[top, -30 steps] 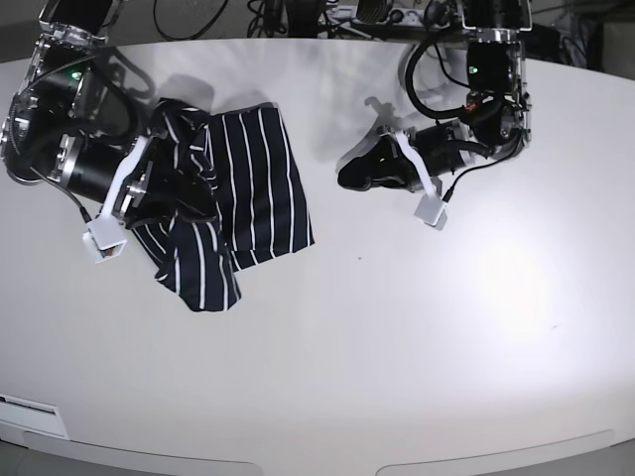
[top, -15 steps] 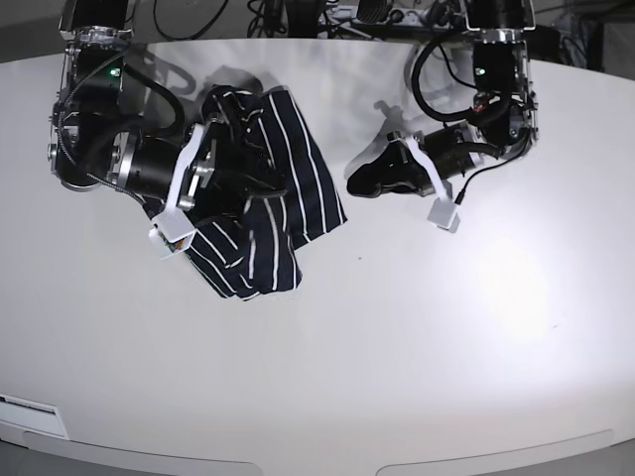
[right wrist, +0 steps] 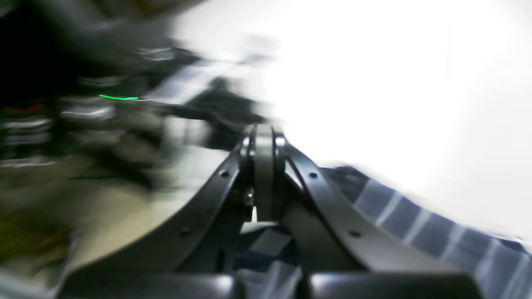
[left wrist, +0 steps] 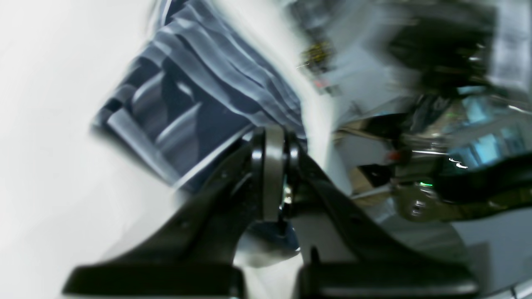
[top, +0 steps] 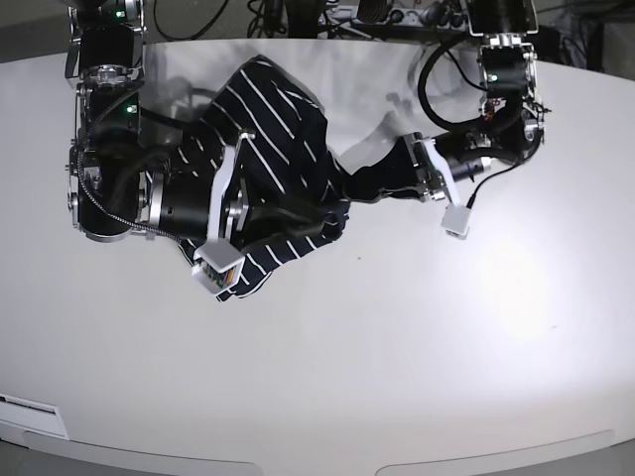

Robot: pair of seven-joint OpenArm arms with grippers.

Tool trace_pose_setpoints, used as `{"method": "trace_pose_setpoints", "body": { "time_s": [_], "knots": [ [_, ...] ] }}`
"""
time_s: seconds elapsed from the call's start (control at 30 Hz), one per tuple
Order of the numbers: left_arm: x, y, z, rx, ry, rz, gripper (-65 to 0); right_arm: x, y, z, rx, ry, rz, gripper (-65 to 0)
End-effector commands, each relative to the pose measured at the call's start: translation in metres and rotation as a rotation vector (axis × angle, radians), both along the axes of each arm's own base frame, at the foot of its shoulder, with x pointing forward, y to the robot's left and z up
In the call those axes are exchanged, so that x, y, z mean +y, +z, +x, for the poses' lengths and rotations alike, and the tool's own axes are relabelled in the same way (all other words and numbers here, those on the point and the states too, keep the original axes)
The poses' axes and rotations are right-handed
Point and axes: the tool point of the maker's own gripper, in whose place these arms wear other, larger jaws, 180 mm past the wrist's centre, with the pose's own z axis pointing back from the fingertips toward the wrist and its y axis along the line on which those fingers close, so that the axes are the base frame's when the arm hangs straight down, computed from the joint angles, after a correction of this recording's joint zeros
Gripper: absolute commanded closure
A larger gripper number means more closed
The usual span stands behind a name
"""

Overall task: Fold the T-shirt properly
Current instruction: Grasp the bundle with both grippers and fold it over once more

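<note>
Mid-fold: right gripper (top: 316, 210) pinched on striped T-shirt (top: 278, 119), left gripper (top: 359, 182) closed, grip unclear; next, spread cloth flat on table (top: 417, 337).

Desk (top: 417, 377): white, matte, curved near edge; bright light patch (top: 511, 283) toward its right side. Cables (top: 298, 15): dark tangle beyond the far edge. Label (top: 30, 405): pale strip at the near left corner. Floor: grey, below the near edge.

T-shirt (top: 278, 119): 1 | arms: 2 | table (top: 397, 337): 1
</note>
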Motion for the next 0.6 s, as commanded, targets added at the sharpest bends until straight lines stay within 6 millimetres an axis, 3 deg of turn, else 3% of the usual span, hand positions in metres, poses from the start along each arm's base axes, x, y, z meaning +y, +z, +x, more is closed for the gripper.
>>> {"method": "trace_pose_setpoints", "body": {
  "time_s": [0.0,0.1,0.23,0.4,0.57],
  "knots": [
    [0.002,0.016,0.008,-0.071,-0.007,0.006,0.0,-0.008,0.016,0.014,-0.075,-0.058,0.019,0.0],
    [0.007,0.037,0.018,-0.155,-0.002,0.035,0.0,-0.033,0.009,0.04,-0.157,-0.198,-0.084,0.0],
    [0.007,0.062,0.027,-0.249,0.013,0.036,0.0,-0.044,0.004,0.046,-0.173,-0.24,-0.139,0.0],
    [-0.045,0.059,0.004,-0.229,-0.158,-0.009,0.0,-0.046,-0.016,0.062,-0.108,-0.247,-0.112,0.0],
    [-0.095,0.025,-0.01,-0.215,-0.227,0.122,0.0,-0.057,-0.052,0.103,-0.063,-0.301,-0.172,0.0]
  ]
}}
